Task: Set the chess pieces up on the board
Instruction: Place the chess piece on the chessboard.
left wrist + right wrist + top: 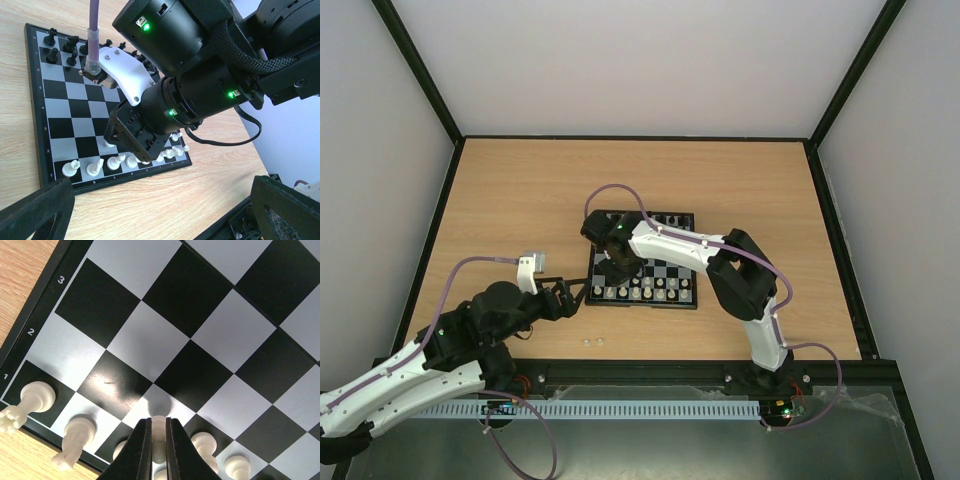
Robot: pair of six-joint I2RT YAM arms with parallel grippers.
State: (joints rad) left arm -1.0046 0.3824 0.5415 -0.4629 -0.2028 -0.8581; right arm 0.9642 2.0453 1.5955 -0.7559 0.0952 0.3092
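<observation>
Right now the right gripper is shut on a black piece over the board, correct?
Not quite: the piece in the right gripper is white, not black, as the right wrist view shows. The gripper is shut on it over the board.

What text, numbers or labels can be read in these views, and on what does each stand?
"3": printed on the chessboard, on its black border, right wrist view.
"2": same border, one rank nearer the white pieces.
"1": same border, beside the corner rank.
Left wrist view: tiny marks along the chessboard's border, too small and blurred to read.
Top view: nothing legible; no brand or label can be read anywhere.
</observation>
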